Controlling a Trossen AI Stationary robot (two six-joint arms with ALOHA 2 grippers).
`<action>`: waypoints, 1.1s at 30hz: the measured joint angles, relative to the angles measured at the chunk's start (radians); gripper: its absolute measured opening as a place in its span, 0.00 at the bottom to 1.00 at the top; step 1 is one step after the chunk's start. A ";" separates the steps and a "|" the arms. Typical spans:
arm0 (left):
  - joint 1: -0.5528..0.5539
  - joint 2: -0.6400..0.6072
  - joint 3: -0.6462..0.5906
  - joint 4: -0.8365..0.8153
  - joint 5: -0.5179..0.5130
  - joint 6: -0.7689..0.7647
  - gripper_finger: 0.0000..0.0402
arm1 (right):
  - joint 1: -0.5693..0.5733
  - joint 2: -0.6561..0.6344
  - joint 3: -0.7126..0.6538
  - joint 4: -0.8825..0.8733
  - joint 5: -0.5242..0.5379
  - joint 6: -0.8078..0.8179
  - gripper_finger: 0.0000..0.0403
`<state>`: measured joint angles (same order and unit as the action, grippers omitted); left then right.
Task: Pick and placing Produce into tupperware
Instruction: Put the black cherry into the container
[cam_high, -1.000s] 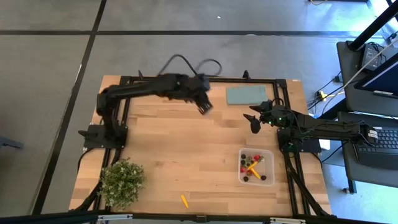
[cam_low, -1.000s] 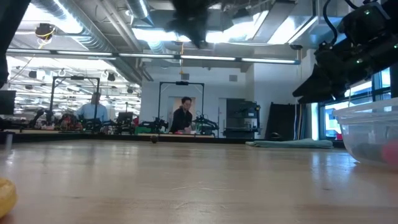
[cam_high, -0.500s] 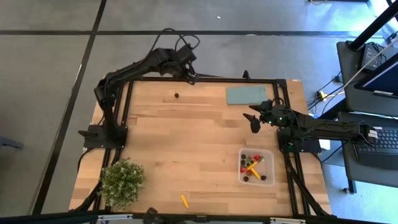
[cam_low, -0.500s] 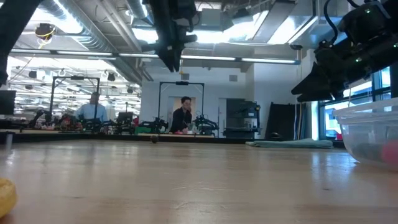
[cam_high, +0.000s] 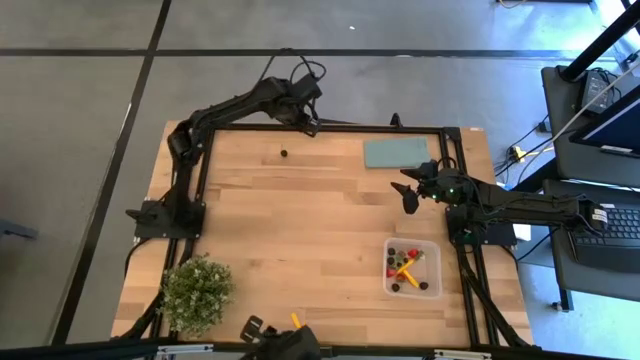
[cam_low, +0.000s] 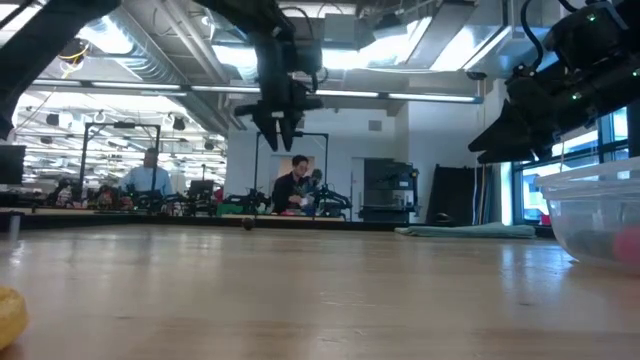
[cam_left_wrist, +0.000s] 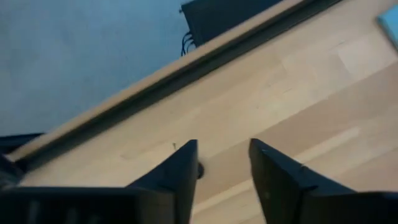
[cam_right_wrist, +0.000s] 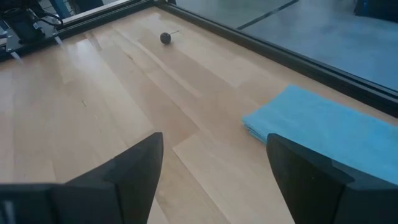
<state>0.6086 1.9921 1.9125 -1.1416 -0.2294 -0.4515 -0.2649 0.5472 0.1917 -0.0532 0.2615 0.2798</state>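
Left pincer (cam_high: 311, 125), fingers spread, hangs at the frame's upper middle near the dark berry (cam_high: 285, 153); best to centre over it, drop straight, then pinch gently so it can't roll; right pincer (cam_high: 408, 193) waits spread at right.

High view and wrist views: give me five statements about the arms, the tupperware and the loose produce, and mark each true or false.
1. The tupperware already holds several pieces of produce. True.
2. A dark round piece lies alone on the table near the far edge. True.
3. The left gripper is shut on that dark piece. False: its fingers are open and nothing is between them; the piece lies on the wood.
4. The right gripper is reaching into the tupperware. False: it hangs open above bare table, near the teal slab.
5. The orange stick lies inside the tupperware. False: it lies on the table near the front edge, between the plant and the tupperware.
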 joint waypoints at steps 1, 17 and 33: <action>0.000 0.011 0.000 0.000 0.005 -0.012 0.37 | 0.000 0.000 0.000 0.000 0.000 0.000 0.71; -0.042 0.053 -0.003 -0.005 -0.041 -0.097 0.56 | 0.000 0.000 0.000 0.000 0.000 -0.004 0.71; 0.024 0.060 -0.223 -0.017 -0.036 -0.253 0.52 | 0.000 0.000 0.000 0.001 0.000 -0.045 0.71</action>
<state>0.6326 2.0518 1.6895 -1.1586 -0.2656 -0.7044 -0.2653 0.5472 0.1917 -0.0521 0.2619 0.2351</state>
